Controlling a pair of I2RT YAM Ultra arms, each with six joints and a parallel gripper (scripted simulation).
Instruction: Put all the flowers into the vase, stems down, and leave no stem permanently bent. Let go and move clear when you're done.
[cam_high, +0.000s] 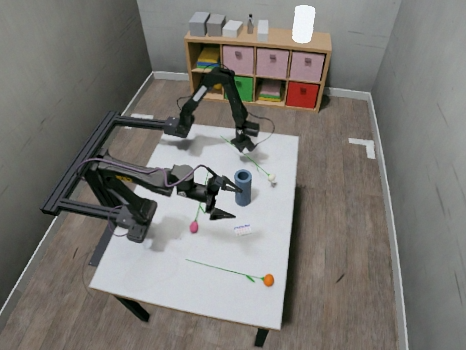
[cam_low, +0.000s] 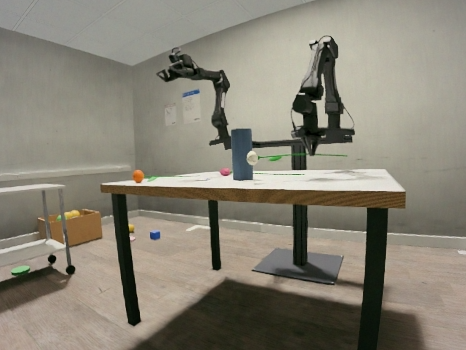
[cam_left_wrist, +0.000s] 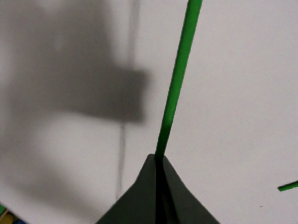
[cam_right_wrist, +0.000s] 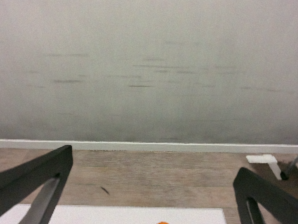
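Observation:
My left gripper (cam_high: 244, 149) (cam_low: 312, 152) (cam_left_wrist: 155, 162) is shut on the white flower's stem, holding it about level above the table. The white bloom (cam_high: 271, 177) (cam_low: 252, 158) hangs beside the upright blue vase (cam_high: 243, 194) (cam_low: 242, 155). My right gripper (cam_high: 237, 203) (cam_right_wrist: 155, 164) is open and empty, raised above the table. The pink flower (cam_high: 194, 227) (cam_low: 225, 171) lies on the table, its stem partly hidden under the right arm in the top view. The orange flower (cam_high: 268, 280) (cam_low: 138, 175) lies near the table's end. The vase holds no visible flower.
The white table (cam_high: 150, 272) (cam_low: 370, 182) carries the flowers and vase. A small printed patch (cam_high: 243, 229) shows between the vase and the orange flower. The arms' dark mounting frame (cam_high: 80, 161) runs along one side. A shelf unit (cam_high: 254, 44) stands beyond the table.

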